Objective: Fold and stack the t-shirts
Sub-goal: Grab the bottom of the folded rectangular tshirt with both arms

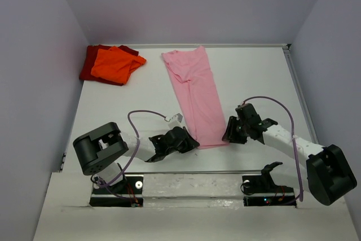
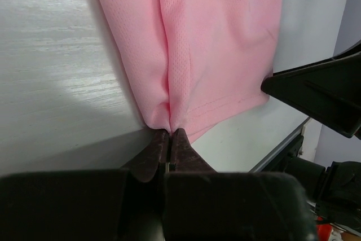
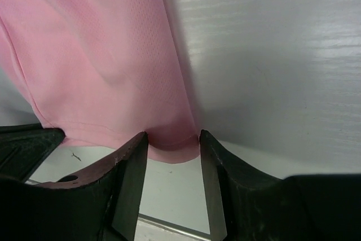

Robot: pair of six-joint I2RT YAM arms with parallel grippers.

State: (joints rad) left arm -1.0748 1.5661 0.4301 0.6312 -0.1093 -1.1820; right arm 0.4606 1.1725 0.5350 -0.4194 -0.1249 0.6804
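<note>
The light pink t-shirt (image 1: 194, 91) lies as a long narrow strip down the middle of the table, neck end far, hem near. My left gripper (image 1: 194, 142) is shut on the hem's near-left corner, and in the left wrist view the cloth (image 2: 208, 43) puckers into the closed tips (image 2: 170, 131). At the hem's near-right corner my right gripper (image 1: 227, 136) is open. Its fingers straddle that corner of the shirt (image 3: 96, 66), with the cloth between the tips (image 3: 172, 136). The orange t-shirt (image 1: 115, 63) lies crumpled on the dark red one (image 1: 90, 63) at the far left.
Grey walls (image 1: 45, 55) enclose the table on the left, back and right. A raised metal rail (image 1: 197, 172) runs along the near edge just on the near side of both grippers. The right arm's gripper body (image 2: 321, 91) shows at the right of the left wrist view.
</note>
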